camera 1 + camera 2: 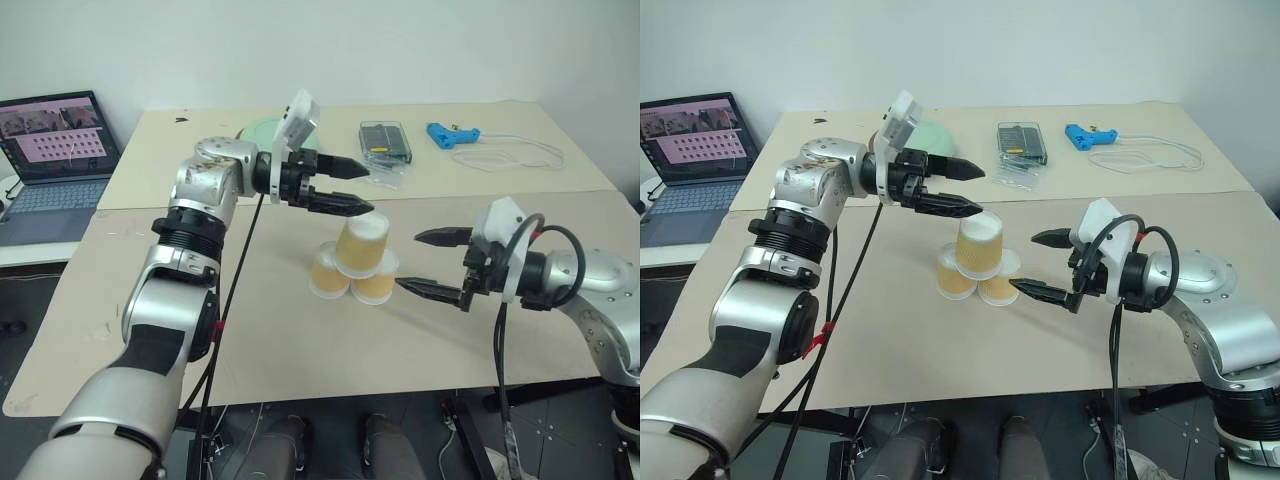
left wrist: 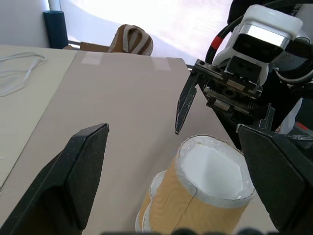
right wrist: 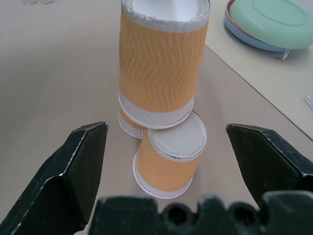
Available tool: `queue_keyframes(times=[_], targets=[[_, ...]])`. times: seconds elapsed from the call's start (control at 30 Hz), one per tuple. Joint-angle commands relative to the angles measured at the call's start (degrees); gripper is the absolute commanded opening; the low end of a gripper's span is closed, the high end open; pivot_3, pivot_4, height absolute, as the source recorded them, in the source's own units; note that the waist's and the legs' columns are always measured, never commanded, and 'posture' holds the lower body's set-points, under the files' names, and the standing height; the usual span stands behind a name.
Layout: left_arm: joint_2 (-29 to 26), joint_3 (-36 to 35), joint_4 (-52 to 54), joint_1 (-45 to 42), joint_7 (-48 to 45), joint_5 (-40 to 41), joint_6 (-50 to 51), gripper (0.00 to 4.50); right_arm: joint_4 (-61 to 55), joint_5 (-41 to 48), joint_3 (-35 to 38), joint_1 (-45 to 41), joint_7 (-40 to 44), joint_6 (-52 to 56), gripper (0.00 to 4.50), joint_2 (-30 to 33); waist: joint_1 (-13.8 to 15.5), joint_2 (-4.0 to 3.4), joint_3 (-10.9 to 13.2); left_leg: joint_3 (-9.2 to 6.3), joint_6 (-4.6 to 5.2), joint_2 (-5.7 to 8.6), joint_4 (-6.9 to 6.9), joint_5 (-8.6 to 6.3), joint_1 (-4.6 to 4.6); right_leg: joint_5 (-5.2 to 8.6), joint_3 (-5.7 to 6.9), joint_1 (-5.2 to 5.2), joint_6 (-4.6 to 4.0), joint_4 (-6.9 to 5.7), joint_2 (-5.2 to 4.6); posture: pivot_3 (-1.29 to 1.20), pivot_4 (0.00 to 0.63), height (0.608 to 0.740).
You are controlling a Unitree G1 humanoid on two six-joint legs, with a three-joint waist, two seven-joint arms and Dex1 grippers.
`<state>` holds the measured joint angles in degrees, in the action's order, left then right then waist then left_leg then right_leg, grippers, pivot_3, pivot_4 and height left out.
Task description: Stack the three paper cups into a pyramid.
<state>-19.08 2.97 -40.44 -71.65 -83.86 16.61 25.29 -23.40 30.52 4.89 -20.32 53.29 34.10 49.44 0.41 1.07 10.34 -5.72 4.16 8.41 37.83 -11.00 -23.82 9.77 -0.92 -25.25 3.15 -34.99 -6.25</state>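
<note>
- The right end effector (image 1: 432, 262), two black fingers on a silver arm, hovers low over the beige table (image 1: 300, 340) with its fingers spread wide and holding nothing; it sits just to the right of the cups, pointing at them.
- The three small paper cups with yellow-orange ribbed sides and white rims stand mid-table as a pyramid: two base cups (image 1: 329, 272) (image 1: 374, 284) rest upside down, side by side and touching, and the top cup (image 1: 362, 243) stands upside down too with its closed bottom up, resting on both of their white bottoms.
- The left end effector (image 1: 352, 188) hangs just above and to the left of the top cup, pointing level across it, fingers spread apart and empty, clear of the rim.
- Farther back on the table lie a pale green round bowl (image 1: 930, 137), a clear plastic case (image 1: 385, 141), a blue tool (image 1: 449, 134) and a loop of white cord (image 1: 510, 155).
- An open laptop (image 1: 55, 150) sits on a separate surface at far left.
</note>
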Motion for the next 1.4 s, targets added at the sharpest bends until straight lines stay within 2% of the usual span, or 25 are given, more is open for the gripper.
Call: queue_keyframes(times=[0.03, 0.23, 0.33, 0.43, 0.57, 0.63, 0.73, 0.83, 0.97, 1.03, 1.1, 1.2, 1.4], targets=[[-1.7, -3.1, 4.6, -0.4, 2.5, 2.7, 1.6, 4.48, -0.5, -0.1, 0.3, -1.6, 0.4, -1.7, 4.50, -0.3, -0.1, 0.00, 0.0, 0.00, 0.00, 0.00, 0.00, 0.00, 0.00, 0.00, 0.00, -0.01, 0.00, -0.01, 0.00, 0.00, 0.150, 0.740], [-3.9, -6.4, 9.6, 1.8, 7.3, 5.2, 4.2, 4.48, 0.4, -0.5, -0.1, -2.5, 1.1, -1.9, 4.50, -0.4, -0.3, 0.00, 0.0, 0.00, -0.01, 0.00, 0.00, 0.00, 0.01, -0.01, -0.02, -0.01, -0.01, -0.01, 0.01, 0.00, 0.150, 0.740], [-4.5, -10.0, 13.1, 3.6, 14.7, 5.5, 1.8, 4.48, 0.3, -0.6, 0.0, -2.3, 1.1, -2.0, 4.50, -0.5, -0.3, 0.00, 0.0, 0.00, -0.02, 0.00, 0.01, 0.00, 0.01, -0.02, -0.02, -0.01, -0.01, -0.02, 0.02, 0.00, 0.150, 0.740], [-3.9, -15.6, 18.8, 7.0, 27.5, 5.6, 2.1, 4.48, 0.3, -0.8, 1.1, -1.0, 0.2, -1.5, 4.50, -0.4, -0.4, -0.01, 0.0, 0.00, -0.03, -0.01, 0.01, -0.01, 0.01, -0.02, -0.05, -0.03, -0.02, -0.01, 0.01, 0.00, 0.150, 0.740], [-3.9, -20.0, 33.9, 17.6, 41.0, 5.0, 5.3, 4.48, 0.1, -1.2, 6.1, 3.4, -1.3, -0.7, 4.50, 1.5, -0.3, -0.03, 0.0, 0.00, -0.11, -0.02, 0.00, -0.06, 0.05, -0.04, -0.10, -0.01, -0.05, -0.03, 0.03, 0.00, 0.150, 0.740], [-2.9, -25.0, 41.3, 24.1, 50.4, 5.1, 8.4, 4.48, 0.0, -0.7, 10.5, 7.1, -1.2, 0.2, 4.50, 3.1, 0.0, -0.03, 0.0, 0.00, -0.14, -0.02, 0.01, -0.07, 0.04, -0.07, -0.12, -0.04, -0.08, -0.06, 0.06, 0.00, 0.150, 0.740], [-3.3, -29.2, 48.6, 35.3, 60.4, 0.8, 8.4, 4.48, -0.7, -0.5, 15.9, 12.5, -1.4, 1.4, 4.50, 4.5, 0.2, -0.04, 0.0, 0.01, -0.15, -0.03, 0.01, -0.09, 0.09, -0.09, -0.15, -0.01, -0.08, -0.02, 0.08, 0.00, 0.150, 0.740], [-2.1, -34.0, 51.9, 41.8, 67.1, 1.3, 9.3, 4.48, 2.6, -5.9, 14.8, 12.7, -8.6, 1.3, 4.50, 3.2, 0.2, -0.02, -0.1, 0.06, -0.23, -0.13, 0.01, -0.17, 0.25, -0.11, -0.21, 0.09, -0.12, -0.04, 0.18, 0.00, 0.150, 0.740], [-1.1, -36.8, 51.7, 47.0, 72.0, 1.2, 6.3, 4.48, 13.0, -16.3, 9.7, 5.4, -25.1, 1.7, 4.50, -3.4, 0.4, 0.18, -0.2, 0.08, -0.45, -0.23, 0.01, -0.13, 0.53, 0.03, -0.11, 0.40, 0.15, 0.01, 0.19, 0.00, 0.150, 0.740], [-0.2, -37.4, 49.2, 49.0, 75.0, -0.2, 3.7, 4.48, 19.6, -22.9, 7.4, 1.4, -35.3, -1.8, 4.50, -8.8, 0.4, 0.19, -0.2, 0.10, -0.48, -0.23, 0.01, -0.11, 0.67, 0.03, -0.08, 0.58, 0.19, 0.01, 0.15, 0.00, 0.150, 0.740], [0.4, -37.4, 46.5, 50.5, 76.7, -1.1, 0.8, 4.48, 24.1, -25.6, 7.3, -0.7, -41.5, -4.0, 4.50, -13.4, 0.5, 0.13, -0.2, 0.10, -0.51, -0.26, 0.00, -0.10, 0.87, 0.03, -0.04, 0.77, 0.19, 0.02, 0.17, 0.00, 0.150, 0.740], [0.9, -37.1, 42.0, 51.2, 78.5, -1.7, -3.3, 4.48, 28.0, -26.0, 9.5, -2.2, -46.2, -8.1, 4.50, -18.2, 0.7, 0.11, -0.2, 0.10, -0.51, -0.26, -0.02, -0.09, 0.90, -0.02, -0.03, 0.77, 0.08, 0.01, 0.19, 0.00, 0.150, 0.740], [0.7, -35.5, 33.2, 49.8, 80.3, -2.3, -11.4, 4.48, 32.2, -25.9, 10.7, -2.4, -49.5, -16.5, 4.50, -22.3, 0.5, 0.11, -0.2, 0.15, -0.41, -0.21, -0.02, -0.14, 0.57, -0.23, -0.06, 0.33, -0.23, 0.01, 0.21, 0.00, 0.150, 0.740]])
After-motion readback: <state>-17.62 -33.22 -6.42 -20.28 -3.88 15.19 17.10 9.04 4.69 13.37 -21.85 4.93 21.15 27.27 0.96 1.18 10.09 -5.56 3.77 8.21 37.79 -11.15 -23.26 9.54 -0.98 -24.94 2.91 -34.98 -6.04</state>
